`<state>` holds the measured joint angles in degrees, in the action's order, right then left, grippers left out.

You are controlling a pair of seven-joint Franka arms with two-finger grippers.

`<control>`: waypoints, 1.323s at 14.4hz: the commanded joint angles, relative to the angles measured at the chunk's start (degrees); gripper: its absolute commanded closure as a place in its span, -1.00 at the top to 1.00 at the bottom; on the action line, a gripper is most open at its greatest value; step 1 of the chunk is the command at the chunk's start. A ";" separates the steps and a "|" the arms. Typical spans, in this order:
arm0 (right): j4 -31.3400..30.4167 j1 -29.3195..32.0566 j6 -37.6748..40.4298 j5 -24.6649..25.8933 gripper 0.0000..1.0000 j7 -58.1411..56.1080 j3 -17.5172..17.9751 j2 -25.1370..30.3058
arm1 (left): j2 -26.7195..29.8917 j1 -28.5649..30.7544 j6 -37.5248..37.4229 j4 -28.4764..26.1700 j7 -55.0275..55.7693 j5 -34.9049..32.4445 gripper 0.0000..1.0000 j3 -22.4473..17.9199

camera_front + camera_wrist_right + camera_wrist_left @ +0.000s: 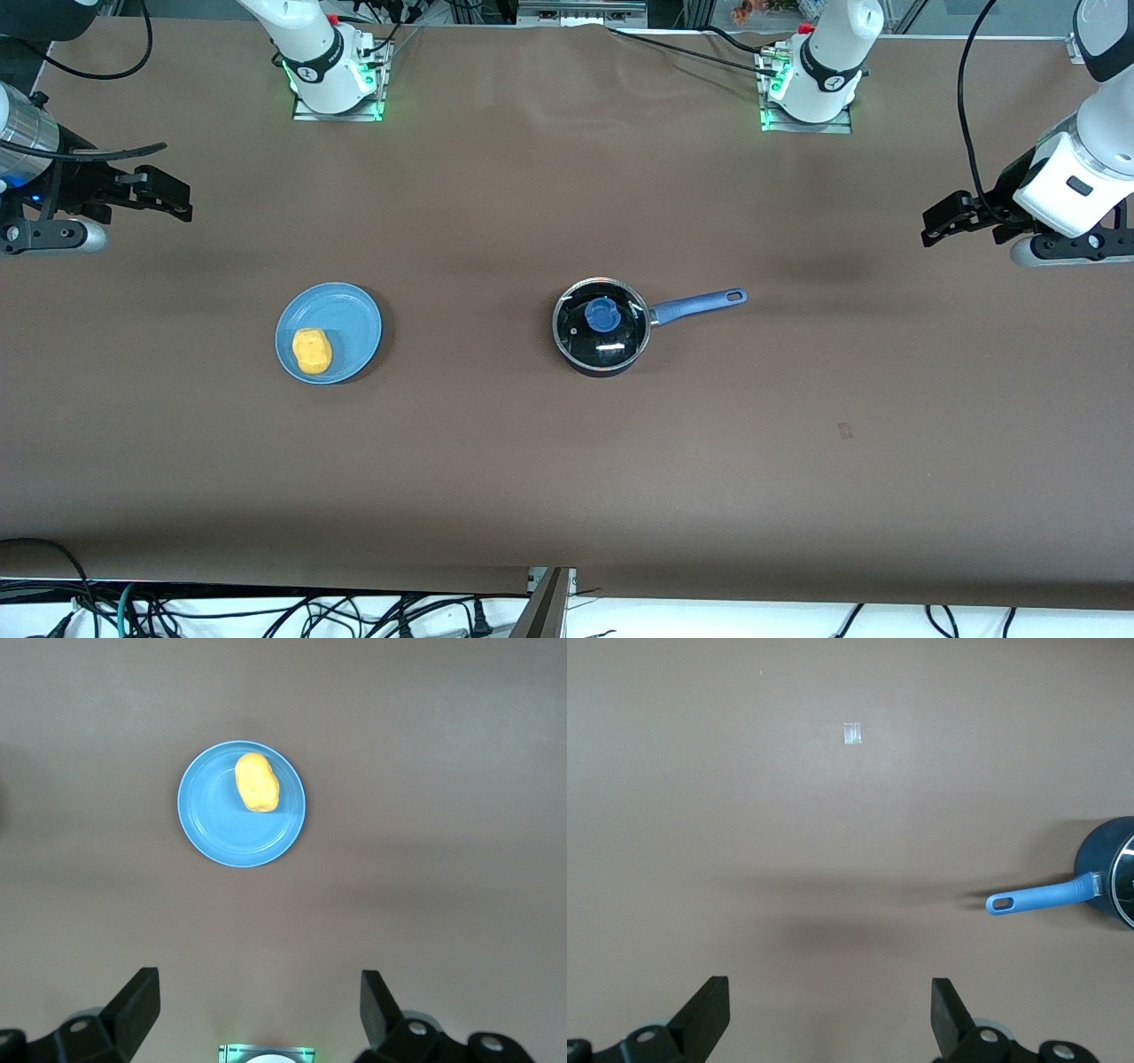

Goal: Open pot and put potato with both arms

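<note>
The left end effector [941, 223] hung with its fingers [709, 1014] spread wide and empty, over bare counter [567, 478] at the left arm's end. Nearest to it lay the pot's long blue handle [1036, 897], pointing toward it, with the black pot [601, 330] itself sitting well apart, around the middle of the counter. The glass lid [620, 340] with its blue knob [602, 315] was on the pot. The right end effector [168, 197] hung the same way over the right arm's end, fingers [137, 1008] spread and holding nothing. A blue plate [347, 321] lay on the counter between that end effector and the pot, nearer to the front camera than the end effector, and the yellow potato [312, 351] rested on it.
</note>
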<state>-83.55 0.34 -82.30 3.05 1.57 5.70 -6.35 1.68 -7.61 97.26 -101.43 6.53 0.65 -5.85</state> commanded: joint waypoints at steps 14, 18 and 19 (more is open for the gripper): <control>0.84 0.54 0.04 -0.68 1.00 -0.96 0.19 -0.33 | -1.07 -0.04 -2.69 2.56 3.67 -1.44 1.00 3.48; 0.84 0.54 -0.31 -0.68 1.00 -0.96 0.19 -0.33 | -1.24 0.31 -3.48 2.73 3.58 -1.35 1.00 3.48; 0.84 0.54 -0.31 -0.68 1.00 -0.96 0.19 -0.33 | -1.33 0.32 -3.48 2.82 3.58 -1.35 1.00 3.48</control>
<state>-83.55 0.36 -82.62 3.05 1.57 5.70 -6.36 1.01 -7.51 95.28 -100.23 9.68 0.44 -2.56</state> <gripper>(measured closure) 0.000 0.000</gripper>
